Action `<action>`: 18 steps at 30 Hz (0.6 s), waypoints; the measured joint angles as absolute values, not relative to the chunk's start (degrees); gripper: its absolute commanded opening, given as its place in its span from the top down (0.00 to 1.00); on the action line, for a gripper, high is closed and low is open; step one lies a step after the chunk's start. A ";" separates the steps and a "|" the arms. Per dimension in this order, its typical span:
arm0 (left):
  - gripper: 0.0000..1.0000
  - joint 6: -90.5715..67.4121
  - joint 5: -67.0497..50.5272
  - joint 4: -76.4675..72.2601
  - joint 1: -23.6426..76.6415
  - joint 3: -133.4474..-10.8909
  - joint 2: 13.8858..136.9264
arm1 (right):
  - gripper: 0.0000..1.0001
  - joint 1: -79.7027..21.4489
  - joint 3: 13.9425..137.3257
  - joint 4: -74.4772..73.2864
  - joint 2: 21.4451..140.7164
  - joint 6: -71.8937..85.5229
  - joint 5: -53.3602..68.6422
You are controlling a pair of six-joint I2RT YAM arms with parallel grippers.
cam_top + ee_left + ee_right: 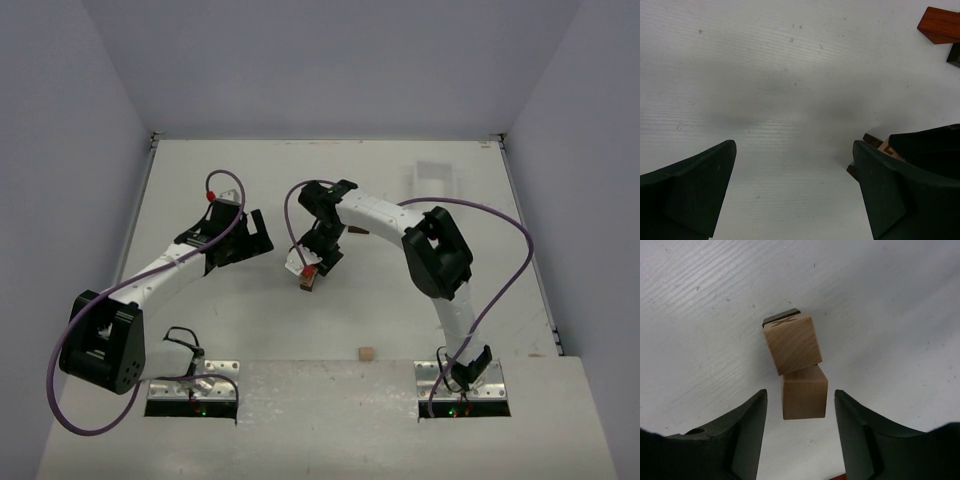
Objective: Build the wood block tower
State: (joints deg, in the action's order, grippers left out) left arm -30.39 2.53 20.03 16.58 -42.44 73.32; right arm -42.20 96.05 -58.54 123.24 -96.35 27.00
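White tabletop [400, 300]; wood block tower [795, 365], X-like mark on one tan block; right tool [800, 395] parted around it, untouching; left tool [794, 145] wide, empty.

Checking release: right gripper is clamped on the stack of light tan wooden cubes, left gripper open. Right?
No: the right gripper is open, fingers clear of the stack of light tan wooden cubes on both sides; right wrist view. Left gripper open, yes.

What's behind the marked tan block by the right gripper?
A dark block, only its top edge showing beyond the marked tan block. The rest of it is covered.
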 measured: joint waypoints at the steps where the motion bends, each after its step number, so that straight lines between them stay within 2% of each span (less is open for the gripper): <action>1: 0.00 -30.39 2.55 20.03 16.60 -42.44 73.32 | 0.35 -42.22 96.05 -58.54 123.24 -96.29 27.00; 4: 0.00 -30.39 2.54 20.03 16.60 -42.44 73.32 | 0.30 -42.24 96.05 -58.47 123.24 -96.12 26.97; 18: 0.00 -30.45 2.88 20.73 16.97 -42.44 70.43 | 0.21 -42.26 95.82 -55.65 122.39 -93.26 26.49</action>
State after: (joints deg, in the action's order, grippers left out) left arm -30.45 2.88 20.73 16.97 -42.44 70.43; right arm -42.26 95.82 -55.65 122.39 -93.26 26.49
